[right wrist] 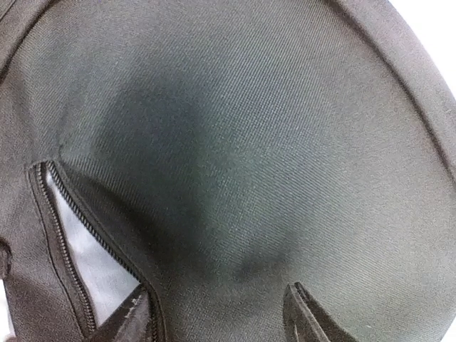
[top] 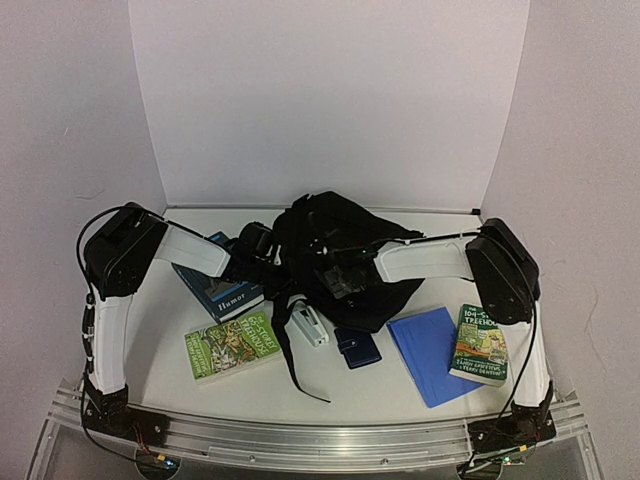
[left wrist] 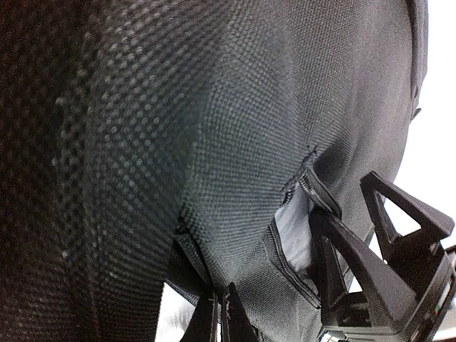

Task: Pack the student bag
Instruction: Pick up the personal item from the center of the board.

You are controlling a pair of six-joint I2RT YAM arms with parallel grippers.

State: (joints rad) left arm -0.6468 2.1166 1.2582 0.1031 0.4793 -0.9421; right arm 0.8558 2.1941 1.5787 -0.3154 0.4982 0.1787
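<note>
The student bag (top: 335, 235) sits slumped in the middle of the table (top: 385, 390), a little toward 12 o'clock. It is a soft black heap, far bigger than the books around it. Up close its cloth is a coarse, grainy weave on one side and a finer diagonal twill on the other. One strap (top: 290, 355) trails from it toward 6 o'clock. A zip (right wrist: 63, 214) gapes in a narrow slit, and only a pale surface shows through it; I can't make out what is inside.

The left gripper (left wrist: 278, 249) comes in from 9 o'clock. Its black fingers are closed, with a fold of the bag and a zip edge between them. It is pinching that fold. The right gripper (right wrist: 217, 306) presses in from 3 o'clock, fingers spread against the smooth cloth and clasping nothing.

Around the bag:
- At 9 o'clock, a dark blue book (top: 222, 290) lies partly under the left arm.
- At 7 o'clock lies a green paperback (top: 232, 345).
- Toward 6 o'clock are a small white device (top: 308, 327) and a navy case (top: 357, 348), close together.
- At 5 o'clock lies a flat blue folder (top: 430, 355).
- Just beside the folder, at 4 o'clock, is a green treehouse book (top: 478, 345).
</note>
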